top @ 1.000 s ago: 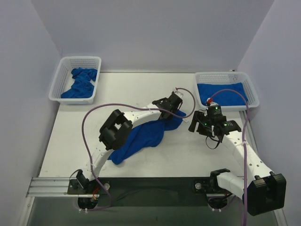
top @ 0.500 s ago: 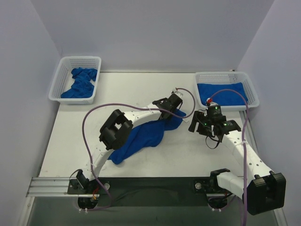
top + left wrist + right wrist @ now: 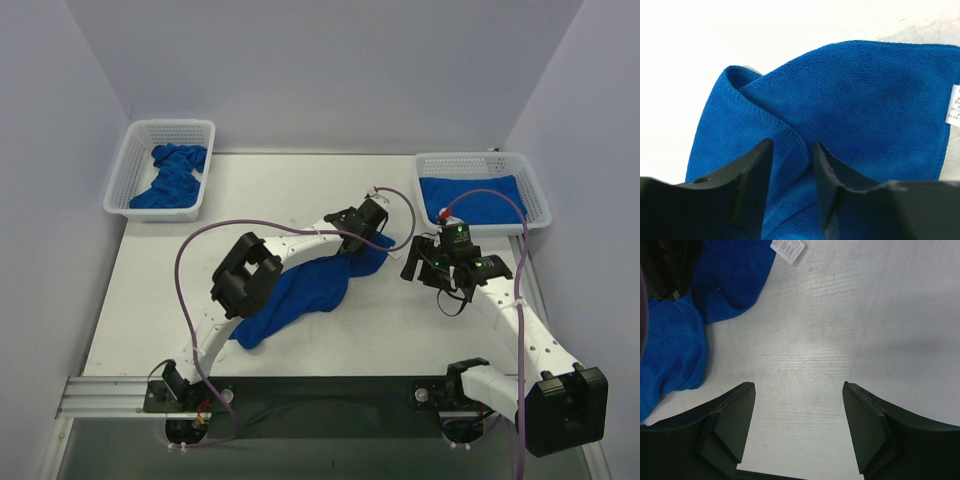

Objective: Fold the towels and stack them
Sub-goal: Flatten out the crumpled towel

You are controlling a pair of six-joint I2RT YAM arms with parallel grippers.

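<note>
**Left claw astride a fold of the royal-blue soft cloth towel, right claw wide over the worktop**

We see one towel lying loose in the middle of the pale worktop. It is rumpled rather than squared. It runs from beside the left arm's elbow up and to the right, where it ends under the left claw.

In the left wrist view one edge of the cloth is turned over in a soft fold. Its stitched hem runs down between the two black fingers. Those fingers stand partly apart, one on each side of the hem, with their tips down at the cloth. They have not pinched it. A small white tag shows at the towel's corner, at the right edge of that view.

The right claw sits just beside the towel's right end. Its jaws are spread wide, with only worktop between them, and it holds nothing. In its own wrist view the blue cloth lies at the upper left and the tag near the top edge.

At the far left corner, a left white plastic mesh basket holds crumpled blue towels. At the far right, a right white plastic mesh basket holds a flat blue towel, just beyond the right claw.
</note>
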